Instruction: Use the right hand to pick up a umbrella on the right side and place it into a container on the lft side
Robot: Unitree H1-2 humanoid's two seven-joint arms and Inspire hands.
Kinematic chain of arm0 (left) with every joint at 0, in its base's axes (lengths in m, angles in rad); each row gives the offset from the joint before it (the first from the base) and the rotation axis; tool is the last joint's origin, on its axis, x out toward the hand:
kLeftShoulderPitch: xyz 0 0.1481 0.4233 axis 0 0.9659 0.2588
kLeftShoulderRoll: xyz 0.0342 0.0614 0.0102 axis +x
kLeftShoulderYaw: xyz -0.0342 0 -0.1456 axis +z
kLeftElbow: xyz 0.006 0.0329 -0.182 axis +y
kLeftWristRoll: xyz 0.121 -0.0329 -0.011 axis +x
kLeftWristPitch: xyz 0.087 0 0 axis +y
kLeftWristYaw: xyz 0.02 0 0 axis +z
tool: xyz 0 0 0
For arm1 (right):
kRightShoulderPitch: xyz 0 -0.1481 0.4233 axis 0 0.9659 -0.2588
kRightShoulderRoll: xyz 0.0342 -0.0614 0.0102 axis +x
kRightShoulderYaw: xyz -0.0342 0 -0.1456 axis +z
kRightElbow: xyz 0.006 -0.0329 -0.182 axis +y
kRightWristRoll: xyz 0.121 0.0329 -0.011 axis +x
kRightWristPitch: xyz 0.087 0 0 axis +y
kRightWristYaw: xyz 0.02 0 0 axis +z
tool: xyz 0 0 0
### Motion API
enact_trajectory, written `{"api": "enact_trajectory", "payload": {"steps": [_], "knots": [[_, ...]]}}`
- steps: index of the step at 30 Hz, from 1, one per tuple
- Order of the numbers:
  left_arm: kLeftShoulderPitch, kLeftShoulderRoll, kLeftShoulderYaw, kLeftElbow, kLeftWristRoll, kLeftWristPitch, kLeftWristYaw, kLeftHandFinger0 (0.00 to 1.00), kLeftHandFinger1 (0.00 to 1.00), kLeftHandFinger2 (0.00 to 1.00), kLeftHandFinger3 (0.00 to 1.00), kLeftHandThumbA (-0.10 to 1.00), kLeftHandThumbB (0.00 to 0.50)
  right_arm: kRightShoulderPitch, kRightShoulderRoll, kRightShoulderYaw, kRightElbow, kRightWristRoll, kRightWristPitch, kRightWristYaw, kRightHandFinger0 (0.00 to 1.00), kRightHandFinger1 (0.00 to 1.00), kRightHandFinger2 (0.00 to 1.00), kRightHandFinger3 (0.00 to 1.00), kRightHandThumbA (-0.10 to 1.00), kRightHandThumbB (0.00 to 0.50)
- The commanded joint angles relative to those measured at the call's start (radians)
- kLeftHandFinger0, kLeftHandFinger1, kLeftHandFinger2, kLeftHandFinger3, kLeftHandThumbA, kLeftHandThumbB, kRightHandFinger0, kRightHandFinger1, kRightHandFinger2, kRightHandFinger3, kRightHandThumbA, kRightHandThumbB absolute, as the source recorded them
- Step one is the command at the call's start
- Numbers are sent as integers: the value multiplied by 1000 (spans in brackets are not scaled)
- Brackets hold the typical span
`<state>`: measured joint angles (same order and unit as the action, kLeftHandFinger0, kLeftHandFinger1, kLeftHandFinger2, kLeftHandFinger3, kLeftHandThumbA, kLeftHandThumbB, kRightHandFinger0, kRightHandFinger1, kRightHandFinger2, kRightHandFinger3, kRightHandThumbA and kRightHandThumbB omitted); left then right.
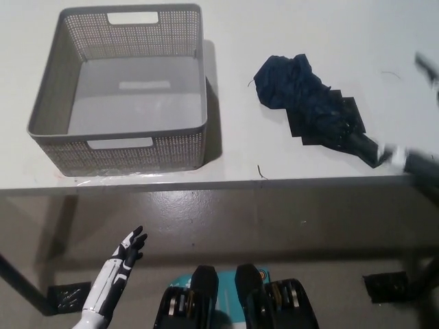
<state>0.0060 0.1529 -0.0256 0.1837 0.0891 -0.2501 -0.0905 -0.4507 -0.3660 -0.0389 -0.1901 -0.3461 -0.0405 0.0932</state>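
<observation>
Navy folded umbrella [317,104] is lying on the white table [302,34] at about 2 o'clock of the frame, well apart from the grey perforated basket [188,34] at 10 o'clock. Its long axis is running 10-to-4, canopy bunched at the upper left, handle end pointing toward the table's near-right edge. Right hand [420,164] is showing at 3 o'clock, blurred, just beside or touching the handle end; can't tell if its fingers are clenched or released. Left hand [129,248] is resting low at 7 o'clock under table level, fingers spread, holding nothing. Right hand is clearly nearer; the grasp looks not yet settled. Basket is sitting empty.
</observation>
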Motion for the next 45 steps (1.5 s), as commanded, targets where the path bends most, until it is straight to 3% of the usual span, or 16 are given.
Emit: {"api": "enact_trajectory", "payload": {"steps": [1, 9, 11, 17, 22, 24, 33, 45], "knots": [[-13, 19, 12, -36, 2, -25, 10, 1000, 1000, 1000, 1000, 1000, 252, -408, -122, 66, 212, -183, 285, 122, 1000, 1000, 1000, 1000, 1000, 444], [-8, 22, 9, -36, -5, -28, 2, 1000, 1000, 1000, 1000, 1000, 245, -616, -92, 183, 630, -178, 298, 136, 1000, 1000, 1000, 1000, 1000, 488], [-4, 21, 8, -40, -3, -23, 2, 1000, 1000, 1000, 1000, 1000, 255, -659, -76, 209, 739, -177, 289, 130, 1000, 1000, 1000, 1000, 1000, 461], [-3, 17, 3, -44, 4, -24, 1, 1000, 1000, 1000, 1000, 1000, 266, -741, -23, 273, 951, -164, 314, 126, 1000, 1000, 1000, 1000, 1000, 477], [4, 21, 3, -48, 8, -32, 2, 1000, 1000, 1000, 1000, 1000, 268, -787, 43, 314, 1112, -150, 318, 106, 1000, 1000, 1000, 1000, 1000, 452], [4, 21, 2, -51, 0, -29, -3, 1000, 1000, 1000, 1000, 1000, 267, -800, 57, 330, 1165, -149, 313, 98, 1000, 1000, 1000, 1000, 1000, 487], [4, 28, -2, -50, -1, -35, -10, 1000, 1000, 1000, 1000, 1000, 269, -821, 129, 375, 1332, -139, 256, 80, 1000, 1000, 1000, 1000, 1000, 490], [19, 37, -2, -57, -21, -45, -22, 1000, 1000, 1000, 1000, 1000, 260, -755, 212, 506, 1504, -198, 300, 125, 1000, 1000, 1000, 1000, 1000, 500]]}}
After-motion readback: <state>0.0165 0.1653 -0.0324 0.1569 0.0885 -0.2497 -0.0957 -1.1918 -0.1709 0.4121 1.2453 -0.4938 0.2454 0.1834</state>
